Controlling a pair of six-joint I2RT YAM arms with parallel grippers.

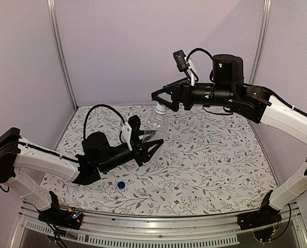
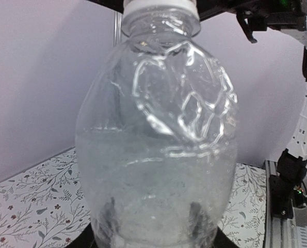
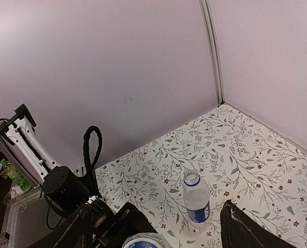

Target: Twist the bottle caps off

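Note:
My left gripper [image 1: 149,140] is shut on the lower part of the plain clear bottle [image 1: 156,124] and holds it tilted above the table. In the left wrist view the bottle [image 2: 156,150] fills the frame, and my fingers [image 2: 194,217] show through it. Its whitish cap [image 1: 160,108] is on the neck. My right gripper [image 1: 161,101] is open, its jaws wide on either side of that cap [image 3: 143,242]. The labelled bottle [image 3: 197,200] stands upright on the table with its neck open. The solid blue cap [image 1: 121,185] lies on the table near the front.
The flowered table cover [image 1: 210,155] is bounded by pale walls behind and at the sides. A metal rail [image 1: 158,219] runs along the near edge. The left arm's black cable [image 1: 99,111] loops above its wrist.

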